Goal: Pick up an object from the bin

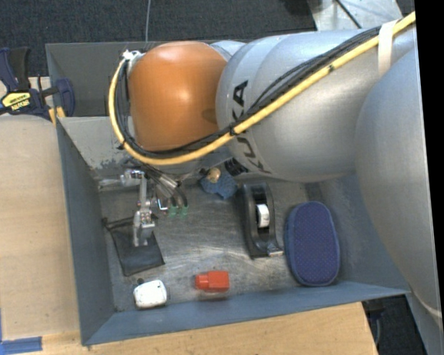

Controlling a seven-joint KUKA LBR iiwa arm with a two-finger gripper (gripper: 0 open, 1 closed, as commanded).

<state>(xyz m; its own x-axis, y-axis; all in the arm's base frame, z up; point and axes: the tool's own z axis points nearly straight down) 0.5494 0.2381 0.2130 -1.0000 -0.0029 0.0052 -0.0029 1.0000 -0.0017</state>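
Note:
My gripper (143, 217) hangs below the arm's wrist over the left part of the bin. Its metal tip reaches over the middle of a flat black rectangular piece (138, 252) that lies on the bin floor. The small green ends of the gripper's own tubes hang right beside its metal tip. A blue and tan thing (218, 183) sits a little further right, partly under the arm. Nothing shows between the gripper's tips.
A white lump (149, 293) and a red block (212, 281) lie near the front wall. A black tape dispenser (258, 220) and a blue oval pad (313, 243) lie to the right. The arm covers the back of the bin.

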